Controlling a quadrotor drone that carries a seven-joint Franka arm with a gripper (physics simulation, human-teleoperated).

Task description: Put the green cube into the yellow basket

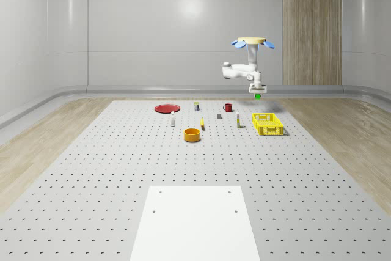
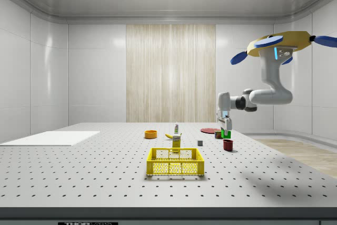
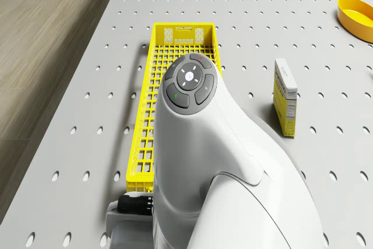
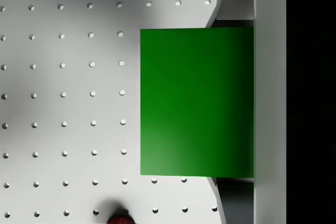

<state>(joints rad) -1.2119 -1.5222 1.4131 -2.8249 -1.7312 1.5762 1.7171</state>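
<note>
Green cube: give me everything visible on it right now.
The green cube is plain, matte, flat-faced and unmarked. The pincer is shut on it and holds it in the air above the table, beside the far end of the yellow basket, not yet in it. The drone hovers high above. Nothing else touches the cube.

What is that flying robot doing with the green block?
The drone hovers above the table with its arm bent down. Its hand holds the green cube up in the air, off the table. The yellow basket sits on the table close by, lower down, and the cube is not in it yet.
</note>
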